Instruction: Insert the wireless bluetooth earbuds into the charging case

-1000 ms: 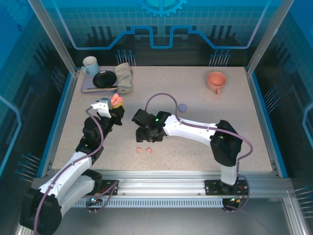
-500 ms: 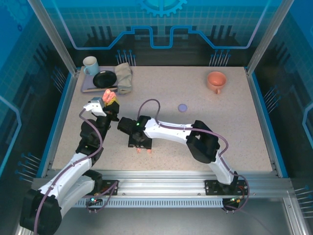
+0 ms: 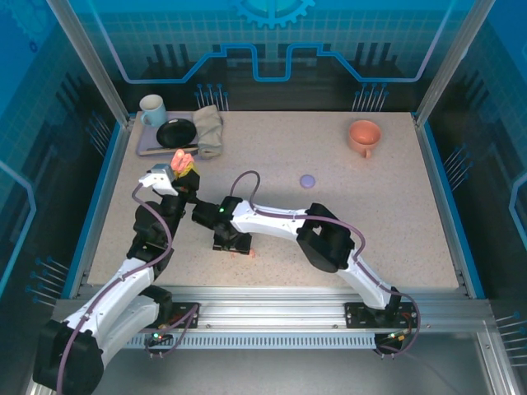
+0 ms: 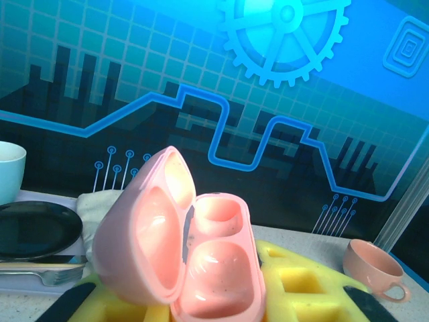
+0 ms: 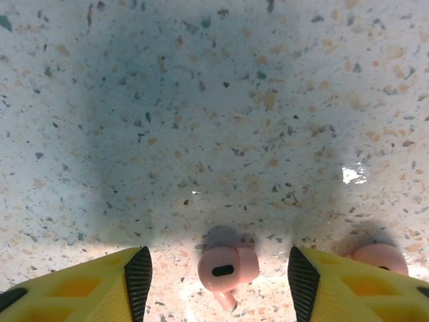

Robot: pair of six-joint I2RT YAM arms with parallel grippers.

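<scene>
The charging case [image 4: 201, 268] and earbud [image 5: 228, 267] look smooth glossy plastic, the table [image 5: 201, 100] speckled stone-like.

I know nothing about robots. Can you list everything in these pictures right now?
charging case: 1, pink, open, held up by the left arm
earbuds: 2, pink, on the table near the front; second beside it
small disc: 1, lilac, mid table
cup: 1, salmon, far right
mug: 1, pale blue, far left
plate: 1, black, beside the mug
fork: 1, silver, by the plate
cloth: 1, beige, right of the plate
table: 1, speckled beige
left gripper: yellow fingers, shut on the charging case
right gripper: yellow fingers, open either side of one earbud
</scene>
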